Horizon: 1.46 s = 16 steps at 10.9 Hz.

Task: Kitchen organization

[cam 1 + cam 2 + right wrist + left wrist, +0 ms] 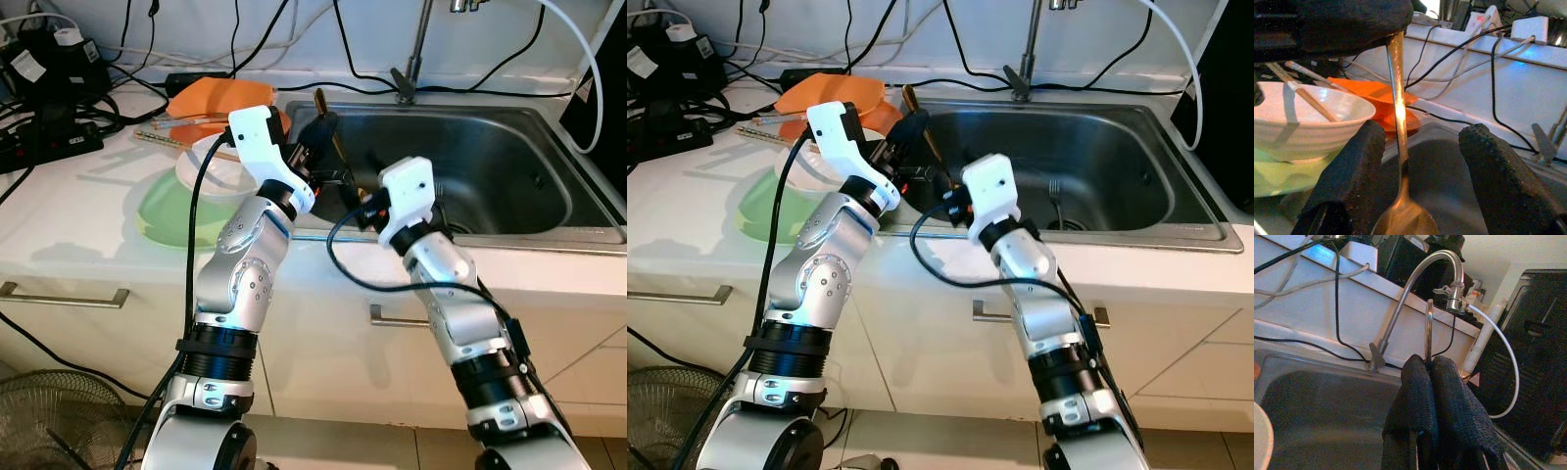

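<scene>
While left gripper (1427, 382) jaws pinch spoon (1399, 147), right gripper (1420, 166) jaws spread around it.

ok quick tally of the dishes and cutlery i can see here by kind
Spoons: 1, the metal spoon pinched in the left gripper, with the open right gripper around it
Forks: 1, the fork in the sink
Bowls: 1, the white bowl
Chopsticks: 1 pair on the bowl
Plates: 2, green plate and orange plate
Total: 6
</scene>
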Tool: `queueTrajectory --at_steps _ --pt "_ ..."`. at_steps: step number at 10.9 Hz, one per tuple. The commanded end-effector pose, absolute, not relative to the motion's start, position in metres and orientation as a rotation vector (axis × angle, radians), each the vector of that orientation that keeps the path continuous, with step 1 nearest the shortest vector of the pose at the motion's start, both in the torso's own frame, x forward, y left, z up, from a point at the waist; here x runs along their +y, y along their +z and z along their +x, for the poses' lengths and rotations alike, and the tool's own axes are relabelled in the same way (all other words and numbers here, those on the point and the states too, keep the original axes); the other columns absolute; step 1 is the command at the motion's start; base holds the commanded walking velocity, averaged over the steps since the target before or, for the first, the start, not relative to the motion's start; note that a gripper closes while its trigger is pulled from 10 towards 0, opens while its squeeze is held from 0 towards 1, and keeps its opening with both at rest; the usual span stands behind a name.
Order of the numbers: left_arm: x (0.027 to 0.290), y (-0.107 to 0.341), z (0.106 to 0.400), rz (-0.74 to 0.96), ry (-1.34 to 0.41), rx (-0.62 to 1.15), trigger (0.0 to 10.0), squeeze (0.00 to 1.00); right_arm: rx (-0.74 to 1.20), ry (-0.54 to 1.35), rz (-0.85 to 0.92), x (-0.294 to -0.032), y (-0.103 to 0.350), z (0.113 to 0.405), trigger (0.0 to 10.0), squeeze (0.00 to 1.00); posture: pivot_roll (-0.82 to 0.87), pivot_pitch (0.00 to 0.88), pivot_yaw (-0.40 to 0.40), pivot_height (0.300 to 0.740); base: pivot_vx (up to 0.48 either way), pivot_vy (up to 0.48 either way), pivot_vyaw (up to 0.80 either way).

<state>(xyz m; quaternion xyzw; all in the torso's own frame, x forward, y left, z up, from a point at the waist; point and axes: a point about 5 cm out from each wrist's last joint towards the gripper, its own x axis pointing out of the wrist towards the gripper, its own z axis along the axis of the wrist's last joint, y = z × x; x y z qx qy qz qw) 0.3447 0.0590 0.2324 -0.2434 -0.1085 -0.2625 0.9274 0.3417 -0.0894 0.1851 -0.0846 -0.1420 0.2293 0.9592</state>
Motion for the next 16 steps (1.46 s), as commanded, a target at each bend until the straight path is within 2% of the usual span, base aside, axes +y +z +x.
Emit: queueTrajectory --at_steps 1,5,6,7,16 --pt "0.0551 0.2356 0.3406 -0.506 -0.565 -0.233 10.0 0.00 -0.265 0.438 -0.178 -0.0913 0.1847 0.3461 10.0 0.00 0.11 0.000 0.032 0.740 0.000 0.000 0.00" --pt "0.0538 0.2352 0.3384 -0.505 -0.588 -0.229 10.0 0.00 -0.270 0.426 -0.158 -0.0886 0.1865 0.3495 10.0 0.00 0.12 0.000 0.034 0.740 0.000 0.000 0.00" --pt "0.0533 0.2354 0.3380 -0.502 -0.595 -0.228 10.0 0.00 -0.274 0.433 -0.149 -0.0870 0.1869 0.3497 2.9 0.00 0.12 0.000 0.035 0.740 0.000 0.000 0.00" --pt "0.0523 0.2356 0.3376 -0.503 -0.599 -0.228 10.0 0.00 -0.277 0.437 -0.153 -0.0864 0.1869 0.3496 0.0 0.00 0.12 0.000 0.036 0.740 0.000 0.000 0.00" --pt "0.0527 0.2337 0.3394 -0.494 -0.585 -0.222 10.0 0.00 -0.295 0.441 -0.132 -0.0873 0.1893 0.3501 0.0 0.00 0.11 0.000 0.036 0.740 0.000 0.000 0.00"
